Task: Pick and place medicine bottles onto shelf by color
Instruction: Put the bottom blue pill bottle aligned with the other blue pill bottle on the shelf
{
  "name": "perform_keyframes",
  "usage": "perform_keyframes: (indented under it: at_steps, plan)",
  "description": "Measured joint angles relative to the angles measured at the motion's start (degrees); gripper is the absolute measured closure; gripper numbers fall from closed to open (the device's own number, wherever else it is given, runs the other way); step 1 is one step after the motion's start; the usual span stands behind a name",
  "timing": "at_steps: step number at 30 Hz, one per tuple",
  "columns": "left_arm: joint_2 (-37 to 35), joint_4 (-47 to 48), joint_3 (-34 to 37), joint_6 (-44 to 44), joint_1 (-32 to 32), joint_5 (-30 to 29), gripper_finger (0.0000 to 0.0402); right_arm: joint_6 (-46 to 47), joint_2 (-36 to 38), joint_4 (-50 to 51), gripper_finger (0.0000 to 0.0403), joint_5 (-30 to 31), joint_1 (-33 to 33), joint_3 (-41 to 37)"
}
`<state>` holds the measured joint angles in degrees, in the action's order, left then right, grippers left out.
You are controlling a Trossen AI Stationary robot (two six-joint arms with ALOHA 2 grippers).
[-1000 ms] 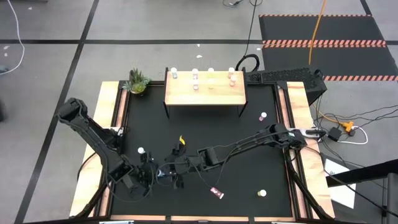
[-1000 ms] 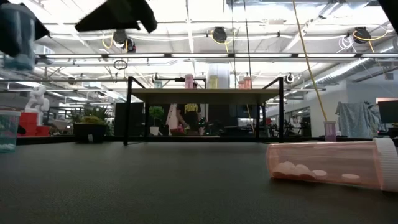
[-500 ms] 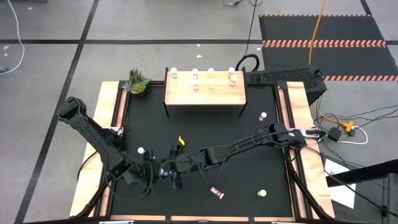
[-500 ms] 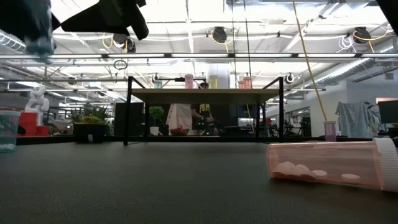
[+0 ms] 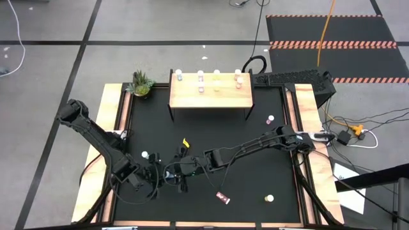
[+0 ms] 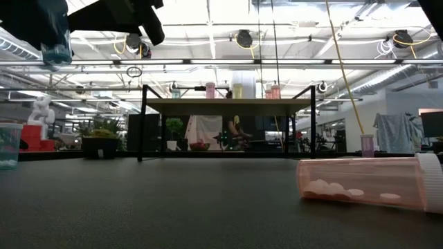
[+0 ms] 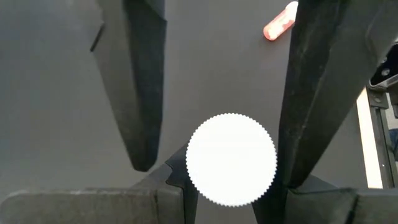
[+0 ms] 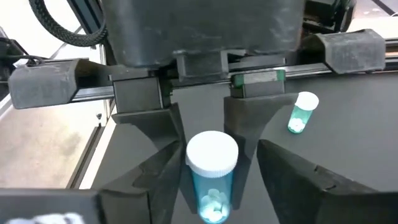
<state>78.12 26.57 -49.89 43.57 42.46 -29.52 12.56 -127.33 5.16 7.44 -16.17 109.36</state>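
A blue medicine bottle (image 8: 211, 199) with a white cap (image 7: 231, 158) hangs above the table's near left part, and my left gripper (image 5: 158, 176) is shut on it. My right gripper (image 5: 175, 173) reaches in from the right, open. Its fingers (image 8: 149, 186) stand on either side of the bottle's body without a touch that I can see. The shelf (image 5: 211, 92) stands at the far edge on thin dark legs, with several bottles (image 5: 200, 80) upright on its top. A pink bottle (image 6: 367, 183) lies on its side on the mat. My left gripper has the blue bottle between its two fingers (image 8: 177, 134), which flank it just below the cap (image 8: 211, 152). The cap sits far back toward the palm and the body points out along the fingers. The cap hides the place of contact. The bottle is lifted clear of the table (image 6: 55, 34).
Loose bottles stand or lie on the mat: a green one (image 8: 301, 112) near the left edge, one (image 5: 269, 199) near right, one (image 5: 270, 119) far right, and the pink one (image 5: 223, 198). A potted plant (image 5: 141, 84) sits farther back.
In the low view the blue bottle in my left gripper has shifted a little toward the table's right, toward my right gripper, and stays clear of the table.
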Motion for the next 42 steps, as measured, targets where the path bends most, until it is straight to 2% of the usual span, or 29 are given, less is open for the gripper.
perform_keyframes:
  at_steps: [10, 19, 23, 27, 31, 36, 40, 42]
  plan:
    - [0.03, -0.50, 0.07, -0.11, -0.40, -0.32, 0.0293, 0.20, 0.09, 0.11, 0.0249, -1.39, 0.62, 0.00]
    - [0.03, -0.39, 0.07, 3.88, -0.33, -0.40, 0.0285, 1.84, 0.11, -0.03, 0.0289, -1.82, 0.72, 0.00]
    - [-0.83, 0.99, 0.07, 8.12, -0.46, -0.81, 0.0244, 1.83, 0.80, 0.26, 0.0285, -1.43, 0.99, 0.00]
    - [-3.21, 2.55, -0.17, 12.55, -1.22, -1.84, 0.0181, 1.87, 2.68, 0.71, 0.0285, -0.23, 2.17, 0.15]
    - [-6.75, 6.42, -0.16, 11.23, -1.36, -1.03, 0.0118, -1.47, 6.20, 2.67, 0.0286, 1.41, 4.04, -0.79]
    - [-12.89, 10.24, -0.13, 10.77, -1.82, -1.04, 0.0057, -4.58, 15.20, 0.51, 0.0284, 3.41, 9.78, -11.23]
    - [-17.03, 12.01, -0.06, 11.37, -2.76, -4.02, 0.0033, -4.83, 23.38, -13.98, 0.0285, 3.06, 15.96, -23.78]
    - [-18.58, 13.03, -0.06, 11.56, -3.48, -6.62, 0.0029, -6.54, 26.29, -20.62, 0.0285, 3.10, 19.11, -26.97]
